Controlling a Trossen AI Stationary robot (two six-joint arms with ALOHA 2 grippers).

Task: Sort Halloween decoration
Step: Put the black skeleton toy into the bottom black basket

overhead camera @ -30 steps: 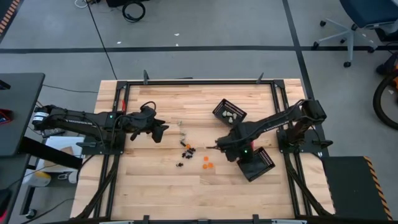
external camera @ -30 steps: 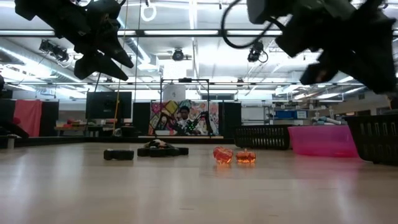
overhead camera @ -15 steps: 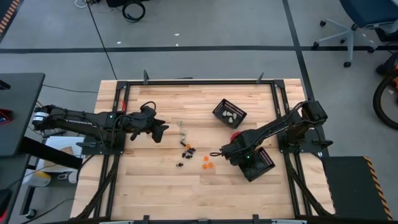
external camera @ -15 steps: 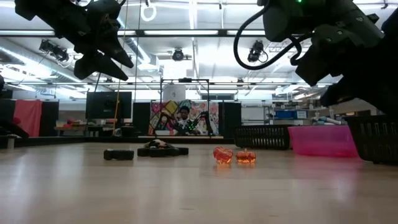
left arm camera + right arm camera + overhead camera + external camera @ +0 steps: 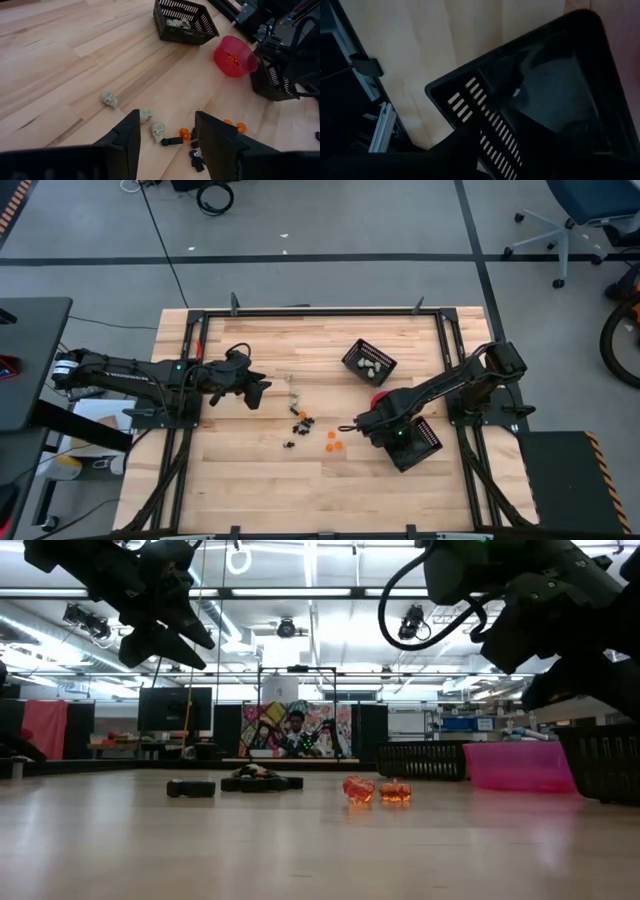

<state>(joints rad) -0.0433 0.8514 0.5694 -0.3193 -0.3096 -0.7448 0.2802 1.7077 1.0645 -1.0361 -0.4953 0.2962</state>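
The trinkets lie loose on the wooden table in a cluster (image 5: pixel 300 420): pale skulls (image 5: pixel 158 131), black pieces (image 5: pixel 171 141) and a few orange pumpkins (image 5: pixel 376 790). My left gripper (image 5: pixel 167 145) hangs open above the table on the cluster's left, with the skulls showing past its fingers. My right gripper (image 5: pixel 398 436) is over the near black basket (image 5: pixel 540 95) and looks down into it. More pale skulls lie in the far black basket (image 5: pixel 185 20). The pink bowl (image 5: pixel 235 56) holds something orange.
The two black slatted baskets (image 5: pixel 368 360) (image 5: pixel 415 442) and the pink bowl (image 5: pixel 380 397) sit on the table's right half. A black metal frame (image 5: pixel 300 310) runs around the table. Bare wood lies toward the near edge (image 5: pixel 300 490). A person sits far behind the table (image 5: pixel 296 732).
My right gripper has drawn back from the trinket cluster toward the table's near right, and is still moving over the near black basket. My left arm and the trinkets on the table have stayed in place.
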